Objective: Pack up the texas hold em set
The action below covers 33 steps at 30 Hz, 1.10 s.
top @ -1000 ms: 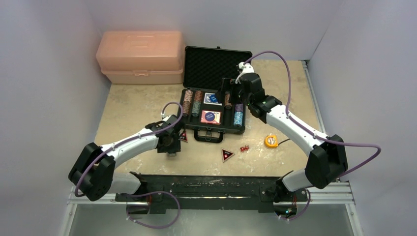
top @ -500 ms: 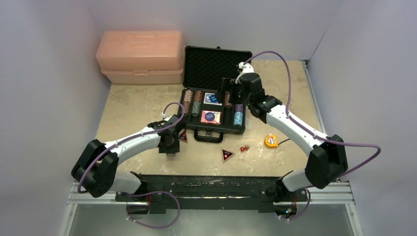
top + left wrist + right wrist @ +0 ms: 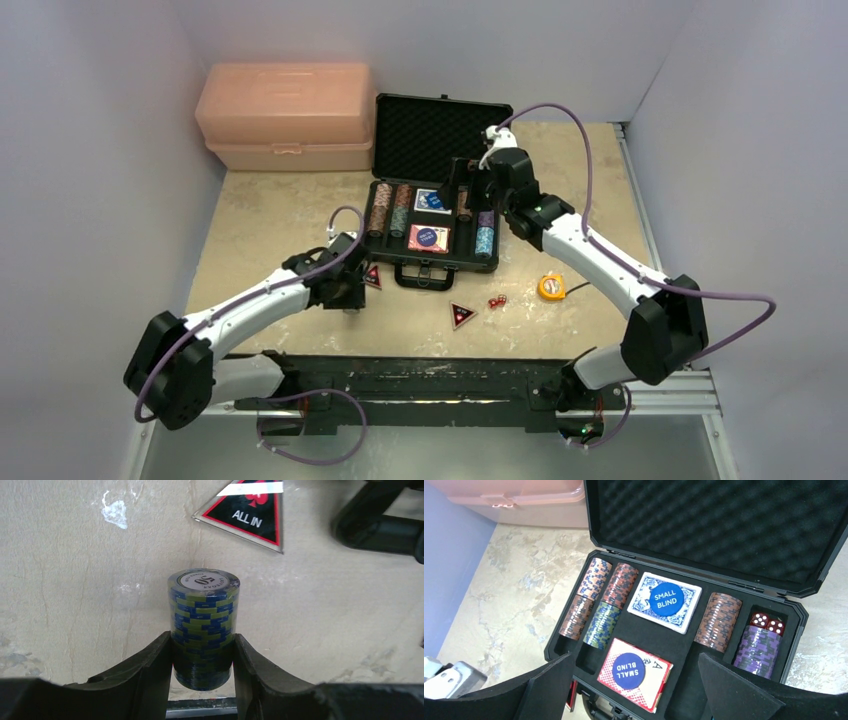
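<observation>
My left gripper (image 3: 203,660) is shut on a green-and-blue chip stack (image 3: 203,610) that is held upright just off the table, one jaw on each side of its lower half. An "ALL IN" red triangular button (image 3: 250,512) lies just beyond it. From above, the left gripper (image 3: 345,295) hides the stack. The black case (image 3: 440,268) lies open with chip stacks (image 3: 596,597), a blue card deck (image 3: 664,601), a red card deck (image 3: 634,674) and red dice (image 3: 768,623) in its foam. My right gripper (image 3: 634,665) hovers open above the case, empty.
A second triangular button (image 3: 461,315) and two red dice (image 3: 496,301) lie on the table in front of the case. An orange tape measure (image 3: 551,287) sits to their right. The salmon-pink box (image 3: 287,115) stands at the back left. The case handle (image 3: 380,525) is near the left gripper.
The left jaws have closed in on the chip stack and the left arm's elbow has swung left. The right arm has not moved.
</observation>
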Tool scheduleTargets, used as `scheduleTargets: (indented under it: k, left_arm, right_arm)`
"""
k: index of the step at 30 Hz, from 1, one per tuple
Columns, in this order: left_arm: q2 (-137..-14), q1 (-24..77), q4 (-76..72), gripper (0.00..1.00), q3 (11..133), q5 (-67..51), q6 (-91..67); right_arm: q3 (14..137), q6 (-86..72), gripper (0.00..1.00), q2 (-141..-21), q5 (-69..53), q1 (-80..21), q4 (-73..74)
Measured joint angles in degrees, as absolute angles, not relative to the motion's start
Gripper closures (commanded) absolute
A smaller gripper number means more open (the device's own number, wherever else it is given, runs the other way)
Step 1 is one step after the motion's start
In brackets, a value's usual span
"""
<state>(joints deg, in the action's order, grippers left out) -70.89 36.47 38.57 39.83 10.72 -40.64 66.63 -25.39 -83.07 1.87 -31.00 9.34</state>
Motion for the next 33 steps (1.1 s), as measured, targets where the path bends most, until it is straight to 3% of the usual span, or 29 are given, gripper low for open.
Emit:
scheduleTargets:
  k: [21,33]
  left_arm:
    - [-48.0,36.5,40.4,1.0,43.6,4.1,-27.7]
    - [-44.0,36.5,37.5,1.0,45.8,-12.0,-21.1]
  right_arm:
    - [59.1,-26.3,0.01,-71.5,-10.3,-31.1,-5.6]
    - [53.8,-27.0,0.01,-66.8,-23.9,-31.1,-17.4]
